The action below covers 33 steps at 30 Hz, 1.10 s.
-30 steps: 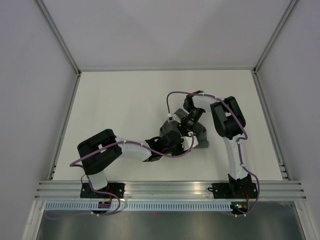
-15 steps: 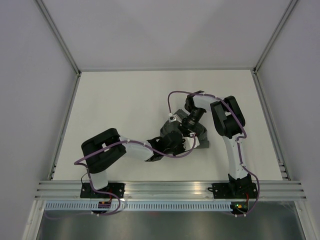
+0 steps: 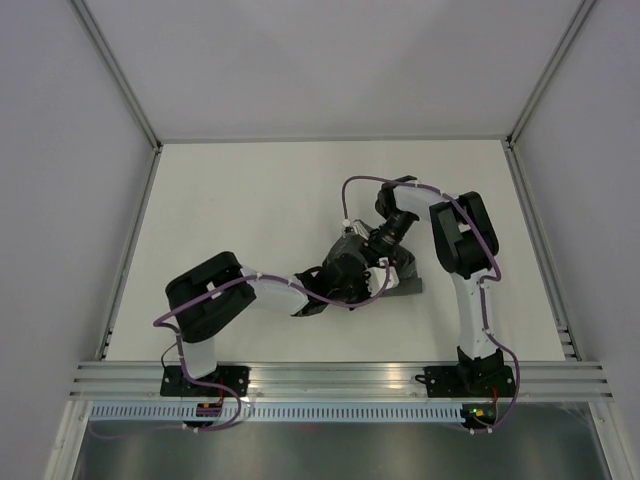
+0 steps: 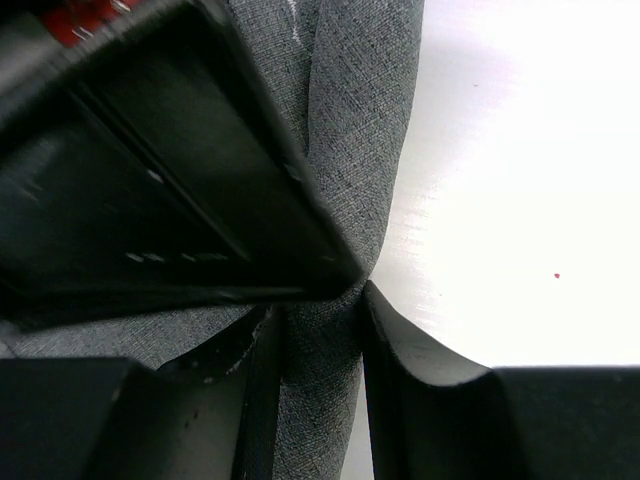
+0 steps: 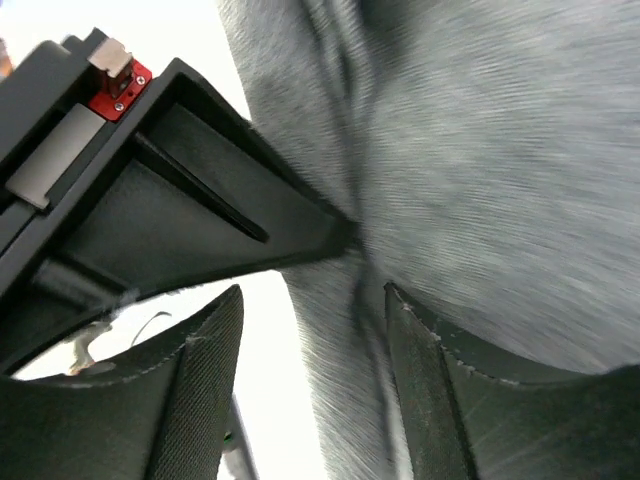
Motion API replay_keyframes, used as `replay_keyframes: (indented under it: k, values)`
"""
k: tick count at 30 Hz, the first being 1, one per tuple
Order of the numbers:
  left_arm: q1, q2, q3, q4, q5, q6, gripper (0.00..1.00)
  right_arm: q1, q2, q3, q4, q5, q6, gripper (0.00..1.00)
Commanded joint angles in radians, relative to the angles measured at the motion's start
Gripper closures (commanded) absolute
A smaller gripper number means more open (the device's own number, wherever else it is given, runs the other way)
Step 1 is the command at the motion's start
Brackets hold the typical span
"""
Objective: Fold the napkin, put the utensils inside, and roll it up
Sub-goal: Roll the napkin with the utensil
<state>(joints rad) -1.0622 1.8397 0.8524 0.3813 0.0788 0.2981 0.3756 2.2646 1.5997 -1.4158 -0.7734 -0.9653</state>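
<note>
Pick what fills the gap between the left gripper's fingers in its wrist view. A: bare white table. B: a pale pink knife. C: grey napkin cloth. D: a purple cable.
C: in the left wrist view a grey fold of the napkin runs down through the left gripper, and both fingers press against it.

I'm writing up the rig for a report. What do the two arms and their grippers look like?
The left arm and right arm match: white links, bulky black joint housings, black bases. A purple cable loops along each. The left gripper and right gripper are matt black with flat, tapering fingers; a small red tag shows on each gripper's body.
</note>
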Motion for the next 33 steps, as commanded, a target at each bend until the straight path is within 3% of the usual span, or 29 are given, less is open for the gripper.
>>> replay_keyframes:
  k: [1,9,15,20,25,33]
  values:
    - [0.008,0.058,-0.013,-0.076,0.174,-0.105,0.98,-0.04,-0.079,0.037,0.178,0.003,-0.001,0.34]
    - [0.08,0.066,-0.013,-0.078,0.288,-0.162,0.98,-0.139,-0.209,0.043,0.251,-0.09,0.068,0.33]
    - [0.169,0.101,0.002,-0.082,0.438,-0.234,0.98,-0.221,-0.371,-0.095,0.36,-0.124,0.066,0.33]
    - [0.211,0.144,0.057,-0.153,0.525,-0.261,0.98,-0.256,-0.572,-0.329,0.515,-0.063,0.066,0.34]
    - [0.241,0.182,0.089,-0.202,0.585,-0.284,0.98,-0.244,-0.79,-0.616,0.779,0.031,0.079,0.31]
    - [0.257,0.225,0.138,-0.251,0.616,-0.315,0.98,-0.051,-1.016,-0.929,1.124,0.296,0.123,0.28]
